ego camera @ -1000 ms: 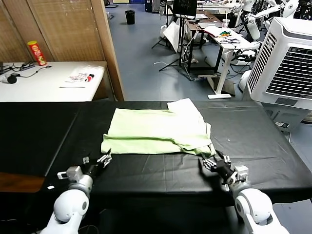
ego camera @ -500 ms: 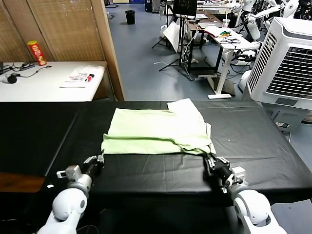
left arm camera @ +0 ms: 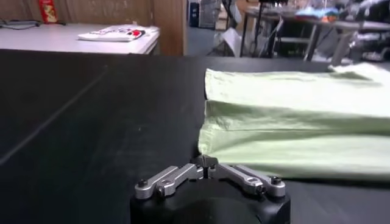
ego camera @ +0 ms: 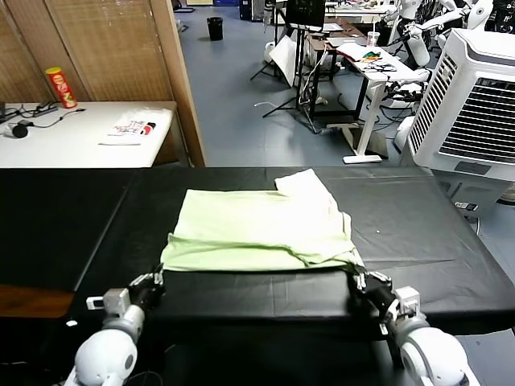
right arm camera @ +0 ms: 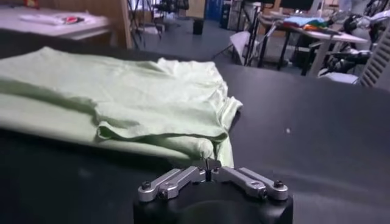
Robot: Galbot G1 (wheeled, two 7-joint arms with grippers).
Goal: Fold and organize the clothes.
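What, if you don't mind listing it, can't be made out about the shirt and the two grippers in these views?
- Shirt: collar, buttons and print patch are out of sight in every view, hidden by its own folds.
- Left gripper: the fingers are shut at the shirt's near corner; the wrist view doesn't show whether fabric is pinched.
- Right gripper: same doubt at the other near corner.

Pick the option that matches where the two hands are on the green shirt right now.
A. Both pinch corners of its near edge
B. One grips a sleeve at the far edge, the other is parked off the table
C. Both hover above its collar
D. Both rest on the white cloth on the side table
A: the left hand and right hand are each shut on a near corner of the shirt.
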